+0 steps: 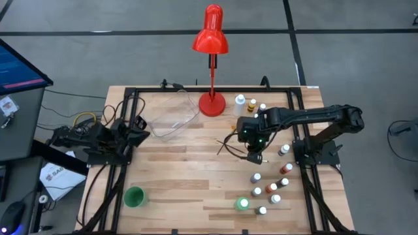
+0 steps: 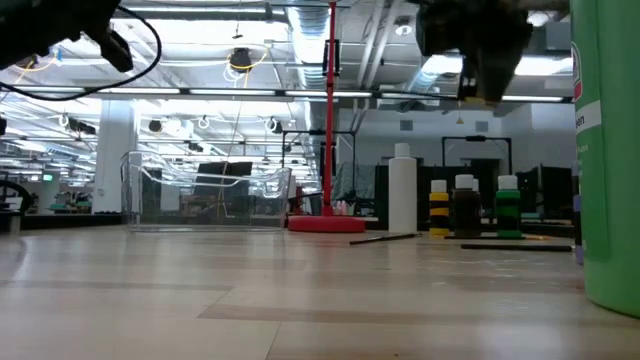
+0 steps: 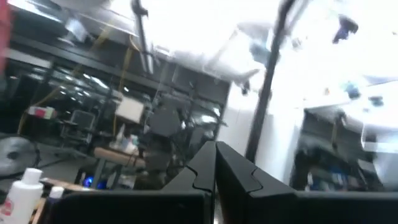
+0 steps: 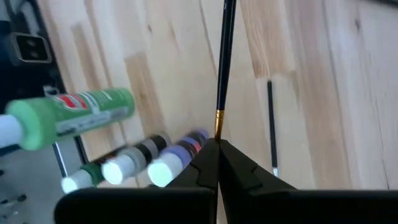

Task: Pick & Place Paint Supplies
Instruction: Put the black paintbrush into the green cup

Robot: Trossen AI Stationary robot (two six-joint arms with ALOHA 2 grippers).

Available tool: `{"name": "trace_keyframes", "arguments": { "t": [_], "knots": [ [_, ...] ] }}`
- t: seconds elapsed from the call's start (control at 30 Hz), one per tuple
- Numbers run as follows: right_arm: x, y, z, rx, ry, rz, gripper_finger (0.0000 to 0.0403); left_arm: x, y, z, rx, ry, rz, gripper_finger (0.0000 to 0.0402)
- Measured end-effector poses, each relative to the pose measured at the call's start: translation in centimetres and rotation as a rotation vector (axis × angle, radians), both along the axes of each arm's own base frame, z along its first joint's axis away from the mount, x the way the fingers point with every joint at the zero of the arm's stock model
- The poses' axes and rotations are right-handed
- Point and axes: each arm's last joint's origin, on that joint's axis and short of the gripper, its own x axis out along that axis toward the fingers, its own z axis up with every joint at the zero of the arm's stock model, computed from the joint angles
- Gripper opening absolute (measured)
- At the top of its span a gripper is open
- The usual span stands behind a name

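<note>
1. The table (image 1: 189, 189) is a light wooden top made of planks, with a dark metal frame around its edges. In the low view a big green bottle (image 2: 608, 150) stands very near the camera, at the right edge.
2. On the near right part of the table stands a cluster of small paint bottles (image 1: 271, 189), most with white caps. A green cup (image 1: 134, 196) sits near the left corner, well apart from them.
3. The right gripper (image 4: 217, 144) hangs over the middle right of the table. Its fingers are clenched on a thin dark-handled brush (image 4: 224, 62), which points away from the fingertips. Another brush (image 4: 272, 124) lies flat on the wood just beside it.
4. The left gripper (image 3: 215, 163) is at the left edge of the table, above the frame, with its fingers pressed together and nothing between them.
5. Farther back, a clear plastic container (image 1: 171, 121) lies left of the red desk lamp (image 1: 211, 65), whose base stands at the far middle of the table. A few more bottles (image 1: 251, 104) stand to the right of the base.
6. Beyond the table the room is a large workshop with bright ceiling lights, pipes and dark racks.
</note>
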Motion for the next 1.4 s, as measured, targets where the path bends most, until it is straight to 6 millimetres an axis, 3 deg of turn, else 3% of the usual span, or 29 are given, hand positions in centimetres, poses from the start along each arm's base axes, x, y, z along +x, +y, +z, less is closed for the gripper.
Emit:
{"name": "trace_keyframes", "arguments": {
  "t": [0.17, 0.33, 0.5, 0.7, 0.9, 1.1, 1.4],
  "knots": [
    [0.2, 0.0, 0.7, 0.006, -0.018, -0.021, 0.0000, 0.4, 0.2, 0.6, -0.150, 0.027, 0.040, 0.0002],
    [0.1, 0.0, 0.7, 0.008, -0.003, -0.027, 0.0000, 2.3, 0.0, 3.7, -0.185, 0.101, 0.020, 0.0013],
    [0.0, 0.1, 0.6, 0.010, 0.009, -0.034, 0.0000, 6.5, -0.9, 7.2, -0.095, 0.223, -0.024, 0.0065],
    [-0.3, 0.5, 0.6, 0.011, 0.041, -0.017, 0.0000, 12.5, -1.8, 9.0, 0.008, 0.370, -0.076, 0.0147],
    [-0.4, 1.2, 0.6, 0.031, 0.044, 0.012, 0.0000, 16.6, -0.6, 9.2, 0.016, 0.551, -0.096, 0.0187],
    [-0.4, 1.3, 0.6, 0.076, 0.049, 0.017, 0.0000, 19.6, 0.5, 9.6, 0.105, 0.737, -0.165, 0.0182],
    [-0.3, 1.3, 0.7, 0.083, 0.040, 0.016, 0.0000, 23.7, 1.0, 8.9, 0.180, 0.800, -0.277, 0.0185]
  ]
}}
